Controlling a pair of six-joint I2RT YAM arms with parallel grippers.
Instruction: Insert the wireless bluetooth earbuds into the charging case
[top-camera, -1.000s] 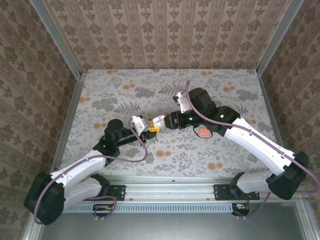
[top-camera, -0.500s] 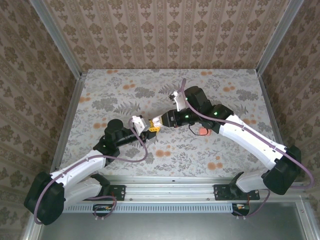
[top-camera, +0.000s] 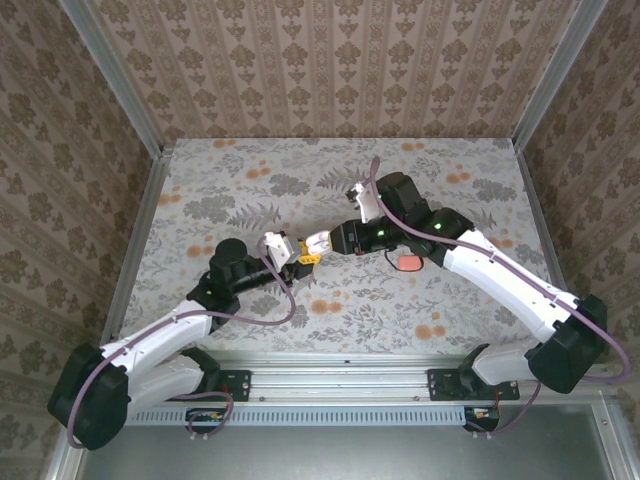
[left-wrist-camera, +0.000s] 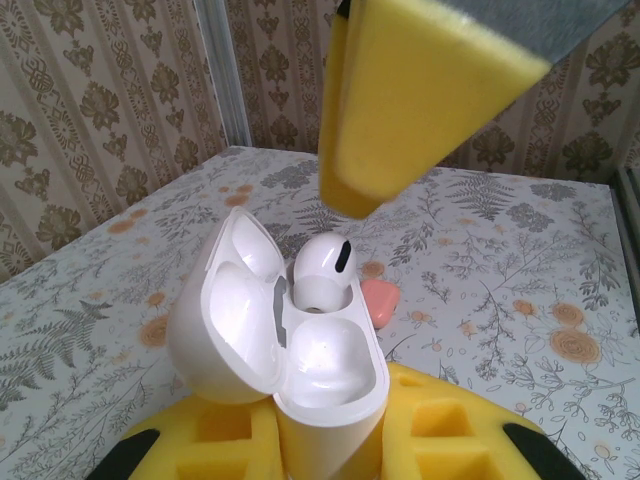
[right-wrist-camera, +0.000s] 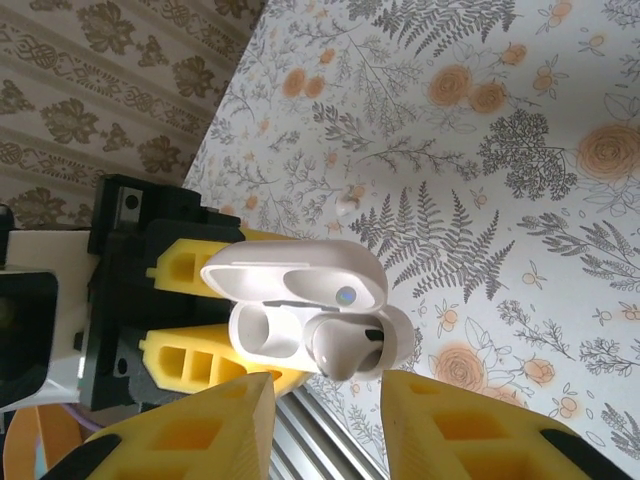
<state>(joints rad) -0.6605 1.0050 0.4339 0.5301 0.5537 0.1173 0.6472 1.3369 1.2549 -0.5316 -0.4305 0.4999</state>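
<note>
The left arm (top-camera: 170, 335) reaches from the near left corner toward the middle of the bench (top-camera: 220, 180), with its forearm low and pointing to the right. The right arm (top-camera: 500, 275) comes from the near right corner, bends at the elbow and points to the left, so the two wrists meet almost tip to tip at the centre. The left fingers (left-wrist-camera: 440, 430), padded with yellow foam, are closed on the lower body of the charging case (left-wrist-camera: 330, 370) and hold it above the flowered cloth with its opening up. The right fingers (right-wrist-camera: 200, 430) stand apart with nothing between them, their tips just in front of the case. In the left wrist view one of these fingers hangs directly over the case as a big yellow wedge. A coral-pink rounded object (top-camera: 408, 261) lies on the cloth under the right forearm, well apart from the case; I cannot tell if it is another case. A tiny pale spot (right-wrist-camera: 347, 205) on the cloth beyond the case is too small to identify. The case is glossy white, and its lid (left-wrist-camera: 225, 300) is swung open to one side. One white earbud (left-wrist-camera: 320, 270), which has a dark oval mark, sits in one socket with its head standing above the rim. The other socket is bare.
</note>
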